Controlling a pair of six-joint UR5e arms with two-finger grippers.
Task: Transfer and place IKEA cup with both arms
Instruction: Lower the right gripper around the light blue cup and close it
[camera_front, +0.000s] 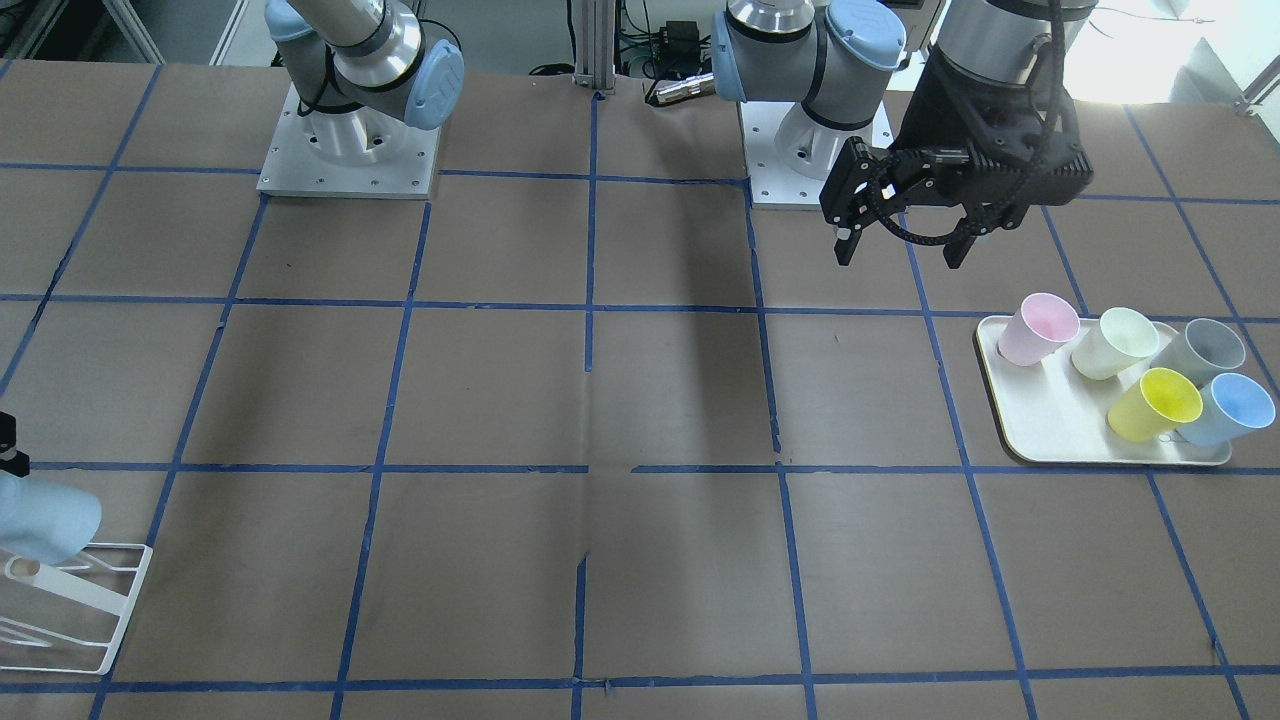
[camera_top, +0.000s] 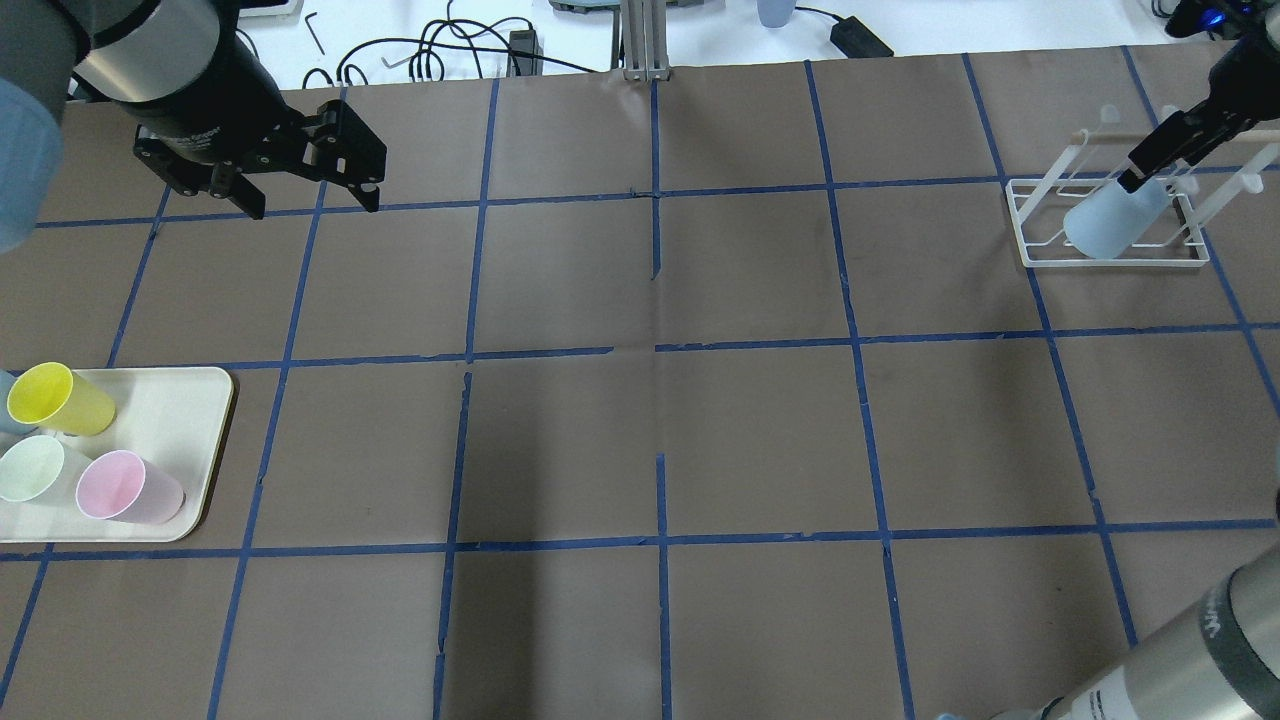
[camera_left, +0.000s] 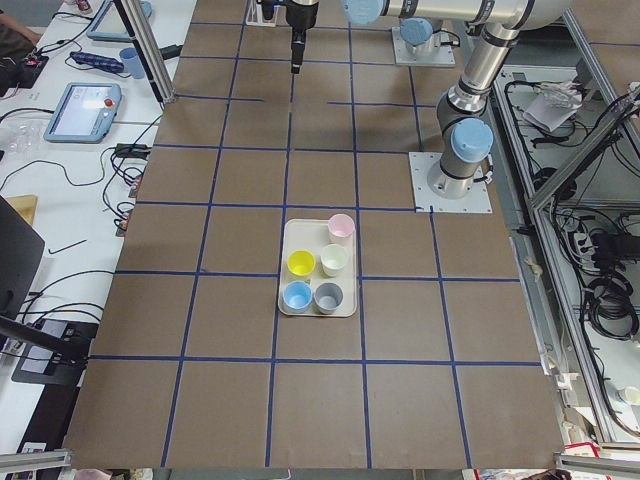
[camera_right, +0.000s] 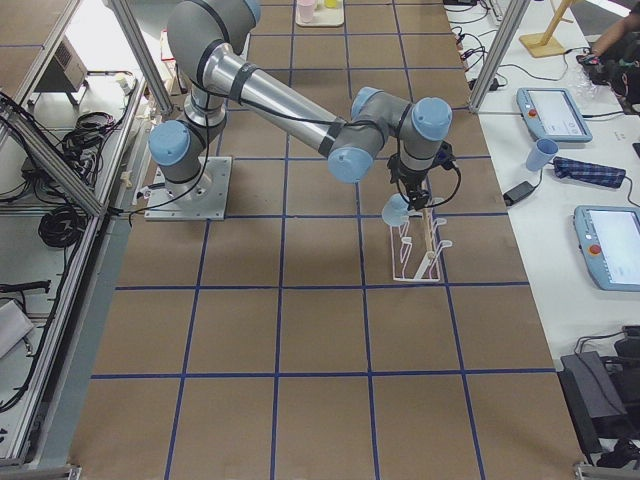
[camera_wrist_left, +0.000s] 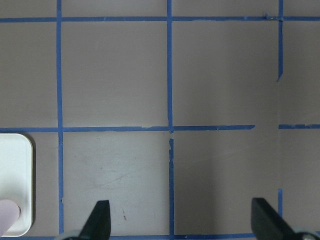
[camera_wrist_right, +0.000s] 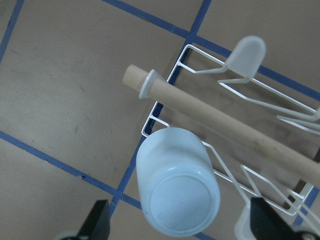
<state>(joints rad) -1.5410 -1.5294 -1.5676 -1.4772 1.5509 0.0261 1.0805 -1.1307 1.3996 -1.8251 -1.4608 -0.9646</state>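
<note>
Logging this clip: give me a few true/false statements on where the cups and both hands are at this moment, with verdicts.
1. The left hand is open and holds nothing. True.
2. The right hand is clamped on the blue cup at the rack. False: its fingers stand wide apart on either side of that cup, not touching it.
3. The tray holds five cups. True: a pink cup, a pale green cup, a grey cup, a yellow cup and a second blue cup.
4. The yellow cup hangs on the rack. False: it stands on the tray.
</note>
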